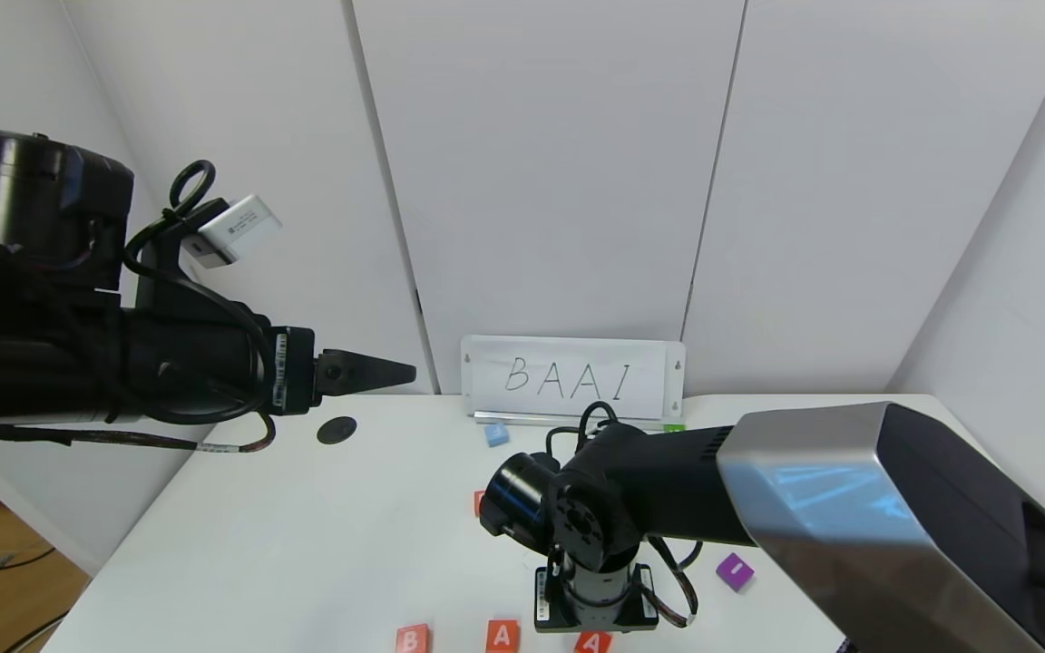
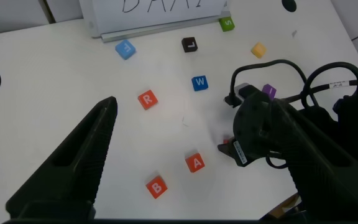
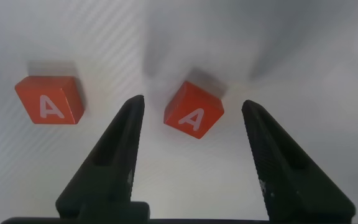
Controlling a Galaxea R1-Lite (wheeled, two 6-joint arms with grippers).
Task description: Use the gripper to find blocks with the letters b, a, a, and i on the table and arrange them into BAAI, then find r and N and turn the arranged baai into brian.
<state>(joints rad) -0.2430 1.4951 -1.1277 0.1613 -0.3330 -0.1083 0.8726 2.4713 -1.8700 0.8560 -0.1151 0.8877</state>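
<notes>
My right gripper (image 3: 193,103) points down over the table's (image 1: 259,526) near edge, open. An orange-red A block (image 3: 193,110) lies between its fingers, turned askew and touching neither. In the head view this A (image 1: 592,642) shows just under the right wrist. The other A (image 1: 502,635) and the B (image 1: 412,638) sit to its left in a row. The purple I (image 1: 735,571) lies to the right. R (image 2: 146,99) sits mid-table, mostly hidden behind the right arm in the head view. The yellow N (image 2: 258,50) is near the far side. My left gripper (image 1: 395,372) hangs high at the left, open and empty.
A white sign reading BAAI (image 1: 572,378) stands at the table's back edge. Near it lie a light blue block (image 1: 496,434), a green S block (image 2: 227,24), a black L block (image 2: 189,44) and a blue W block (image 2: 199,83). A black hole (image 1: 336,429) is at the back left.
</notes>
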